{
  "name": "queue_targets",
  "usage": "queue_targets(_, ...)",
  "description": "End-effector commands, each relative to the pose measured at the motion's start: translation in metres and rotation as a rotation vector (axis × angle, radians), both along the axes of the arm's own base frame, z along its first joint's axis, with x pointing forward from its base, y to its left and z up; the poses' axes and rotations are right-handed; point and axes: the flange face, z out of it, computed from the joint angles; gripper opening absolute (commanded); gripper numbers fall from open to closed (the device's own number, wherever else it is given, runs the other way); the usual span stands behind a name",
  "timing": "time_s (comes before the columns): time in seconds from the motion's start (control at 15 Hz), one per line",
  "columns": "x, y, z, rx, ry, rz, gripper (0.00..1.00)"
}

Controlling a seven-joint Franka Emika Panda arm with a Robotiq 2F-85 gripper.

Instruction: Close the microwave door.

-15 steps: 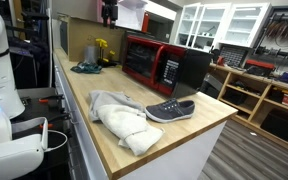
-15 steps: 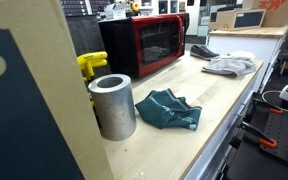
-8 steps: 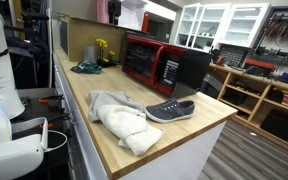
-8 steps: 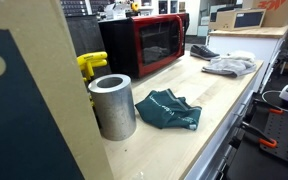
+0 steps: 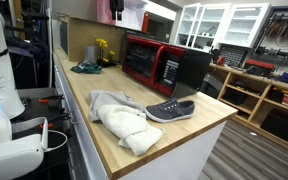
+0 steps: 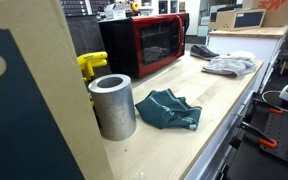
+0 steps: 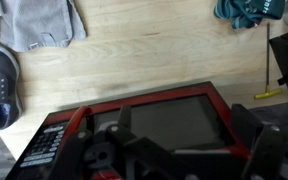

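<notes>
Even, bright indoor light — soft, low-resolution frames throughout

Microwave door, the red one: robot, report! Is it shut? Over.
Gripper over the red-fronted black microwave, jaws unclear. Red-framed dark-glass door looks shut. Nothing in the way; grey shoe lies clear on the wooden counter.
</notes>
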Motion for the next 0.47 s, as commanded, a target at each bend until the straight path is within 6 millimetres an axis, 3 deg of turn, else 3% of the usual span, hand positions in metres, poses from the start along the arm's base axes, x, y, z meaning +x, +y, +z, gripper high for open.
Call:
queue_targets(0.0, -0.010, 0.008, 0.014, -0.047, -0.091, 0.027, 1.00)
queue_targets(0.07, 0.000, 0.005, 0.007, -0.029, -0.040, 0.018, 1.00)
queue_targets(0.4, 0.000, 0.006, 0.006, -0.031, -0.042, 0.019, 1.00)
